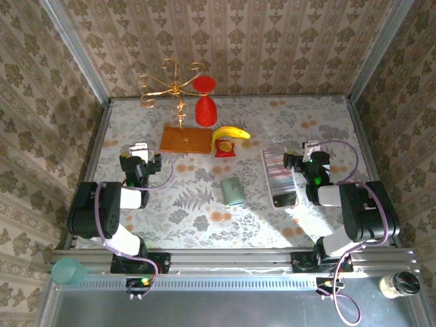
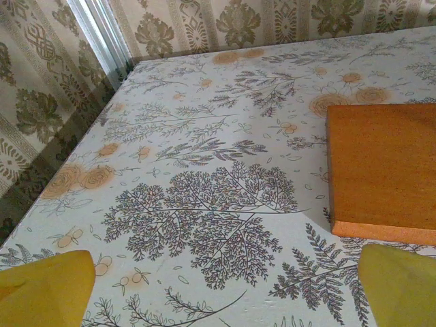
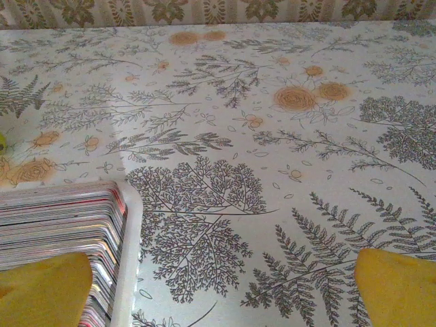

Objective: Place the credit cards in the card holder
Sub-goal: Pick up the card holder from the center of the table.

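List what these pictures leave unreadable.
Top view: grey-green folding card holder, too small to tell open from closed.
Right wrist view: striped row of plastic credit cards, cut by the left edge, part behind a yellow finger; count unreadable.
Left wrist view: orange wooden board, cut by the right edge.

Card holder (image 1: 233, 191) mid-table; credit cards (image 1: 276, 167) in tray (image 1: 285, 198) right of it; board (image 1: 185, 139) behind, left of banana (image 1: 229, 133).

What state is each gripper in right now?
Left gripper: open, holding nothing, near the flat orange wooden board.
Right gripper: open, holding nothing, beside the long clear plastic tray of thin mixed-coloured cards.
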Available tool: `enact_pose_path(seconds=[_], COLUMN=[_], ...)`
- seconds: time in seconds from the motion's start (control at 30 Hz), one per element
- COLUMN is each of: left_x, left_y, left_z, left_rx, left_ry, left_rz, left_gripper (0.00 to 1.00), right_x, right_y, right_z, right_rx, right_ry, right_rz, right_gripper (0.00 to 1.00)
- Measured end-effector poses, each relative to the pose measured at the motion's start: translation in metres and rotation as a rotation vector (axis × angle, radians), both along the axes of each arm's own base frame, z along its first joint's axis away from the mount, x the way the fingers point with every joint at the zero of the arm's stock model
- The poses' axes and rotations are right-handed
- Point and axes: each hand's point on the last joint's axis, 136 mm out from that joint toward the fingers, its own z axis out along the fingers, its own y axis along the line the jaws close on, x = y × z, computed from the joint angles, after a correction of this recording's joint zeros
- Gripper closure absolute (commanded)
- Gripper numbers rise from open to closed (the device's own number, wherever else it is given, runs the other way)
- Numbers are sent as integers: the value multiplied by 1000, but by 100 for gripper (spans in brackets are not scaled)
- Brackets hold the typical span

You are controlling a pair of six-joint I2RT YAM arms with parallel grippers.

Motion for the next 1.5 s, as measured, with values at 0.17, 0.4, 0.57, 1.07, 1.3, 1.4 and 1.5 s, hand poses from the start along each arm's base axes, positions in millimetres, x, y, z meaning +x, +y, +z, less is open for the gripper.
enact_pose_path(seconds=[0.17,0.4,0.57,1.07,1.3,1.4,1.5], left_x=[0,0,0,1,-17,-33,-50], left_y=[0,0,0,1,-19,-32,-44], left_z=[0,0,-1,-3,26,72,117], left_rx=[0,0,-5,-24,-10,-33,-65], left_ry=[0,0,3,10,-20,-74,-133], left_rz=[0,0,-7,-39,-104,-125,-137], left_gripper=[0,0,0,0,0,0,0], right_x=[0,0,0,0,-16,-36,-63], right_y=[0,0,0,0,-5,-15,-34], right_z=[0,0,0,0,53,106,151], right_rx=[0,0,0,0,13,43,156], right_ry=[0,0,0,0,-86,-190,-250], right_rz=[0,0,0,0,-37,-104,-250], right_gripper=[0,0,0,0,0,0,0])
